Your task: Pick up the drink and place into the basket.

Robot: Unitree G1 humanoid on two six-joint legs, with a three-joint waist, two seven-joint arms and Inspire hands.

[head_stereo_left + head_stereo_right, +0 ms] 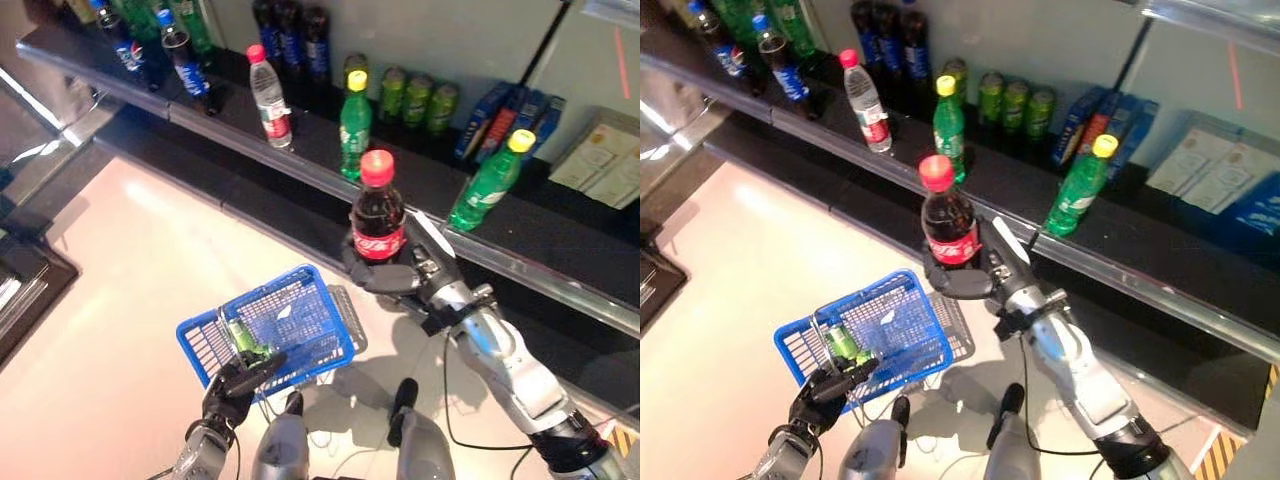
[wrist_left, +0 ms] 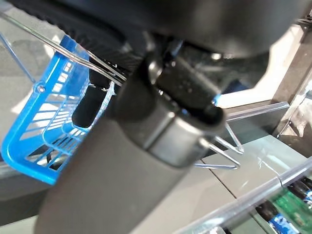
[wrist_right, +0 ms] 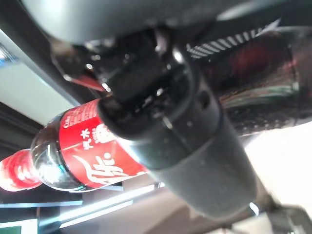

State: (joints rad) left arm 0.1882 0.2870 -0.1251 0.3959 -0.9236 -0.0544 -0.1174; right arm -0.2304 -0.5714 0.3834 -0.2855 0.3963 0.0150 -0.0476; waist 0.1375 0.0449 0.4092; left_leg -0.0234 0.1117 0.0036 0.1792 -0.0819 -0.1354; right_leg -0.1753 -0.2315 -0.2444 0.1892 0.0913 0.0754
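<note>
The right robot hand (image 1: 400,272) is wrapped around one dark cola bottle with a red cap and red label (image 1: 378,212), held upright in the air just in front of the dark shelf (image 1: 560,240). The left robot hand (image 1: 240,380) clasps the wire handle of one blue plastic basket (image 1: 300,300), which contains two green cans (image 1: 244,338). On the shelf stand two green bottles with yellow caps (image 1: 354,122) and one clear water bottle with a red cap (image 1: 268,96).

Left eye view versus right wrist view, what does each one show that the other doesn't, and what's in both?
Of the two, only the left eye view shows the blue basket held by the left hand, two green drinks inside it, and the shelf with its row of bottles and cans. Only the right wrist view shows the cola bottle's label from very close. Both show the red-capped cola bottle gripped in the right hand, whose fingers wrap round it.
</note>
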